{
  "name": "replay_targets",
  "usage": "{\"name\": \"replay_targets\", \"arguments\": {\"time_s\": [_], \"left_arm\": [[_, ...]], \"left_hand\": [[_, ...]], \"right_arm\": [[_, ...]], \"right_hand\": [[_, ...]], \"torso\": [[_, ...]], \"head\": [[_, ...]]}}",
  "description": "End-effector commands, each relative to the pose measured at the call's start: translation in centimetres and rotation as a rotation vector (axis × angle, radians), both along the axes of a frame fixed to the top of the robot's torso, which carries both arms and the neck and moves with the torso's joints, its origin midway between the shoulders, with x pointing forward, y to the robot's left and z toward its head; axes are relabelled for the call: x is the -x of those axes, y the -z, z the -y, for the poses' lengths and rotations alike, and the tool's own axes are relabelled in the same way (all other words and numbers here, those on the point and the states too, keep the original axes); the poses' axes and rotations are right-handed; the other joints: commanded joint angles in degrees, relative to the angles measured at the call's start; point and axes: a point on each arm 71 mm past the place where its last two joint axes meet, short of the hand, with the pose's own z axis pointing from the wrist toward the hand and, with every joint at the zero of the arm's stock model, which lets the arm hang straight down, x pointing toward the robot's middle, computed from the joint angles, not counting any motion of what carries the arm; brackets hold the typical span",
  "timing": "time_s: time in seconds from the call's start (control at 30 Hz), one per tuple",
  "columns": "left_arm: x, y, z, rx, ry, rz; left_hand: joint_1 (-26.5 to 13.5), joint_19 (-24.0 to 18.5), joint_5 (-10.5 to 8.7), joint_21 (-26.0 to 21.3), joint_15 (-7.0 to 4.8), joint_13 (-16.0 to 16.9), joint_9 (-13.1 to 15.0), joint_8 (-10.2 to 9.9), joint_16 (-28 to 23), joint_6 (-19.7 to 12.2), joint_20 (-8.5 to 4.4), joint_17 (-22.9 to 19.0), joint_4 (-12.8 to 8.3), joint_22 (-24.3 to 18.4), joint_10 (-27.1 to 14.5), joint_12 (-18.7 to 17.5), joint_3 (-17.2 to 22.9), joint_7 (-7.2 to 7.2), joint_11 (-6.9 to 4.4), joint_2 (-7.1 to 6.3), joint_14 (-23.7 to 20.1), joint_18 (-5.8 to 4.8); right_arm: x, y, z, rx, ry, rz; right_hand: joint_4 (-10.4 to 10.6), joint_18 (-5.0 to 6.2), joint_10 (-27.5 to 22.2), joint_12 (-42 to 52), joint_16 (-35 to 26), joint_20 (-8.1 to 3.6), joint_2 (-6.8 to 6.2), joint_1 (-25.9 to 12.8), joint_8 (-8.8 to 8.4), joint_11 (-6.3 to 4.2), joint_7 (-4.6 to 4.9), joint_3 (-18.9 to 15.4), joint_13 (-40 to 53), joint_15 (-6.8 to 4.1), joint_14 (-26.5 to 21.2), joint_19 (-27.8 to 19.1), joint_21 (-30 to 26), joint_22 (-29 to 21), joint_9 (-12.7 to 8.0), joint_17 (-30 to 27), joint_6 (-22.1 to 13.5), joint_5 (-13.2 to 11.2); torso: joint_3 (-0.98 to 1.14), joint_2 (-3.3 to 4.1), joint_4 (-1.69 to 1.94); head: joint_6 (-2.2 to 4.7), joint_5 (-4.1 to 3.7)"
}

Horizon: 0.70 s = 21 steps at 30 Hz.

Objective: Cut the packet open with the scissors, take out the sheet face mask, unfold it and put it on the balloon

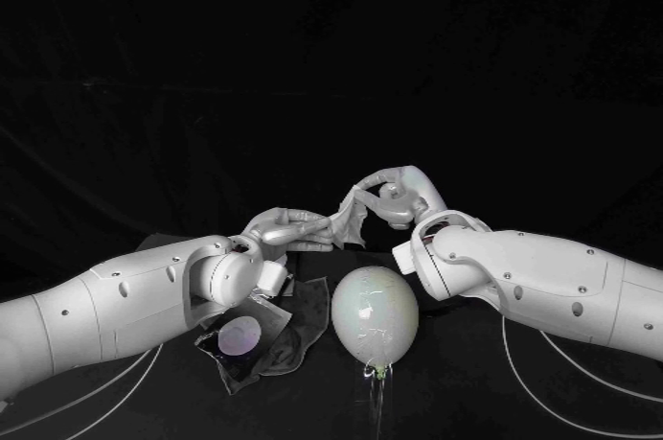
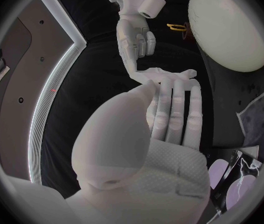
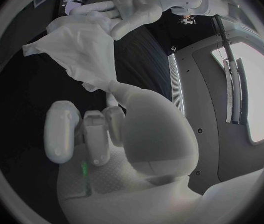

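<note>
The sheet mask [image 1: 349, 218] is held in the air between the two hands, above the far end of the balloon [image 1: 375, 313]. It is seen as a thin, pale, limp cloth, crumpled and partly folded, with soft creases and an uneven outline. One edge is pinched between the thumb and the outstretched fingers of the left hand [image 1: 293, 231]. The opposite end is gripped in the curled fingers of the right hand [image 1: 393, 196], which is raised a little higher. In the right wrist view the cloth is shown spreading wide at the left hand's end and narrowing to a twisted corner at the right hand's end.

The balloon is smooth, glossy and egg-shaped, pale in tone. It is laid lengthwise on the black table [image 1: 456, 392] between the two forearms, with its knotted neck turned toward the robot.

The packet [image 1: 256, 339] is laid flat just beside the balloon, on the robot's left. It is made of dark, shiny, crinkled film with a pale oval patch on it, and its far part is covered by the left forearm.

Thin white cables [image 1: 560, 349] are trailed across the table beneath the arms. A small gold-coloured thing [image 2: 177, 27] is seen beside the balloon in the left wrist view; it may be part of the scissors, but it is too small to be identified.
</note>
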Motion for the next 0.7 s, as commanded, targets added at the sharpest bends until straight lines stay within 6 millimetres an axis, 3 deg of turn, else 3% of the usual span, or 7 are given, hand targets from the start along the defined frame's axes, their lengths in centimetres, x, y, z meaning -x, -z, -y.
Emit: {"name": "replay_targets", "arguments": {"time_s": [0.03,0.3,0.37,0.47,0.5,0.6,0.7], "left_arm": [[0.1,-0.2,0.3,0.009,0.018,0.02],[0.2,-0.5,0.4,0.022,-0.007,0.053],[0.2,-0.6,0.4,0.031,-0.011,0.064],[0.2,-0.7,0.2,0.039,-0.022,0.076],[0.2,-0.7,0.1,0.041,-0.029,0.08],[0.2,-0.8,-0.2,0.045,-0.044,0.09],[0.2,-0.8,-0.5,0.048,-0.047,0.091]], "left_hand": [[-0.6,0.6,0.1,0.3,0.05,0.1,4.3,0.3,0.4,-0.3,0.04,0.1,-0.2,0.0,-0.4,0.3,-0.1,-0.31,-0.15,0.01,-0.3,0.42],[0.1,1.4,0.16,1.0,0.43,0.9,5.2,0.1,1.4,-1.5,-0.23,0.8,-1.8,0.3,-2.4,1.2,2.4,0.2,0.36,1.08,-2.3,0.56],[-0.8,0.8,0.21,1.4,0.95,2.1,6.1,0.3,3.0,-2.3,-0.25,1.8,-2.9,0.5,-4.3,2.9,4.0,0.36,0.76,1.11,-4.4,0.25],[-1.8,-1.8,0.46,0.5,2.74,3.2,7.3,1.0,4.6,-3.3,-0.09,3.4,-4.0,0.3,-9.4,4.0,4.6,0.07,2.51,1.48,-10.3,-0.82],[-2.4,-1.3,0.3,1.2,2.86,4.1,8.1,1.8,6.6,-3.5,-0.07,4.7,-4.3,0.7,-11.4,5.3,4.8,0.06,2.6,2.47,-12.1,-0.84],[-3.7,-2.4,0.1,1.5,3.4,6.2,9.7,2.8,11.8,-4.6,-0.15,8.0,-5.2,1.0,-14.8,9.1,4.8,0.54,3.36,3.03,-16.8,-1.23],[-4.0,-2.8,0.32,1.6,3.48,6.9,10.1,3.0,13.6,-4.9,-0.16,8.9,-5.7,1.1,-15.8,10.4,4.9,0.6,3.45,2.8,-18.4,-1.36]], "right_arm": [[0.0,0.1,-0.3,0.022,-0.035,-0.021],[0.0,0.1,-0.2,0.026,-0.036,-0.026],[0.0,0.1,-0.1,0.026,-0.033,-0.026],[-0.1,0.1,0.0,0.027,-0.027,-0.025],[-0.1,0.1,0.1,0.027,-0.024,-0.024],[-0.3,0.2,0.4,0.029,-0.013,-0.022],[-0.5,0.2,0.9,0.031,0.0,-0.019]], "right_hand": [[0.0,-0.94,2.2,0.2,0.2,-0.04,0.7,0.1,1.09,-0.52,-0.08,0.2,8.1,-0.5,6.1,0.2,0.3,11.3,3.6,15.1,0.3,0.1],[0.0,-0.93,2.2,0.2,0.2,-0.04,0.68,0.1,1.11,-0.52,-0.08,0.3,8.1,-0.51,6.1,0.2,0.2,11.3,3.6,15.1,0.3,0.1],[0.0,-0.93,2.2,0.2,0.2,-0.04,0.68,0.1,1.11,-0.52,-0.08,0.3,8.1,-0.51,6.1,0.2,0.2,11.3,3.6,15.1,0.3,0.1],[0.0,-0.93,2.2,0.2,0.2,-0.04,0.68,0.1,1.11,-0.52,-0.08,0.3,8.1,-0.51,6.1,0.2,0.2,11.3,3.6,15.1,0.3,0.1],[0.0,-0.93,2.2,0.2,0.2,-0.04,0.68,0.1,1.11,-0.52,-0.08,0.3,8.1,-0.51,6.1,0.2,0.2,11.3,3.6,15.1,0.3,0.1],[0.0,-0.93,2.2,0.2,0.2,-0.04,0.68,0.1,1.11,-0.52,-0.08,0.3,8.1,-0.51,6.1,0.2,0.2,11.3,3.6,15.1,0.3,0.1],[-0.1,-0.92,2.2,0.2,0.2,-0.05,0.65,0.0,1.16,-0.53,-0.08,0.3,8.1,-0.51,6.1,0.2,0.2,11.3,3.6,15.1,0.2,0.1]], "torso": [[0.03,0.02,0.02],[0.02,0.0,-0.02],[0.04,-0.01,-0.04],[0.03,-0.02,-0.04],[0.04,-0.02,-0.02],[0.03,0.0,-0.02],[0.03,0.04,-0.03]], "head": [[0.0,-0.03],[-0.05,0.12],[0.0,0.09],[0.03,0.08],[-0.01,0.01],[-0.03,0.01],[-0.09,-0.15]]}}
